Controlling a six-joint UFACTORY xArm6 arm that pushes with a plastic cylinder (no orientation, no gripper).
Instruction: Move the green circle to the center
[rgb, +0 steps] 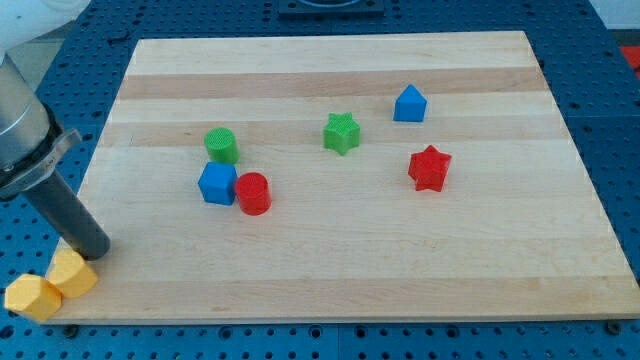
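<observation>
**Green circle left of centre, tip at the tabletop's left edge**

The wooden tabletop (420, 260) is seen as a pale board over a blue perforated base (30, 330). Wide bare stretches are found along the top edge, along the bottom edge and over the whole right side; the middle of the board, between the green star (342, 132) and the red circle (253, 193), is also open. No containers are seen on the board.

The green circle (222, 146) is placed in the left half, nearer the top edge than the bottom, left of centre. It is shown as a short upright cylinder with a ribbed top face. Just below it, touching or nearly so, the blue cube (217, 184) is set, and the red circle is pressed against that cube's right side. Room to the right of the green circle is unobstructed as far as the green star.

Further towards the right edge, a blue block with a peaked top (409, 104) is seen near the top, and a red star (430, 168) lies below it, well apart from it.

The tip (95, 252) is lowered at the left edge near the bottom-left corner, well apart from the green circle. Two yellow blocks (50, 285) are found just below the tip, at the corner and partly off the board. No fingers are carried by the rod, so nothing can be told of their state.
</observation>
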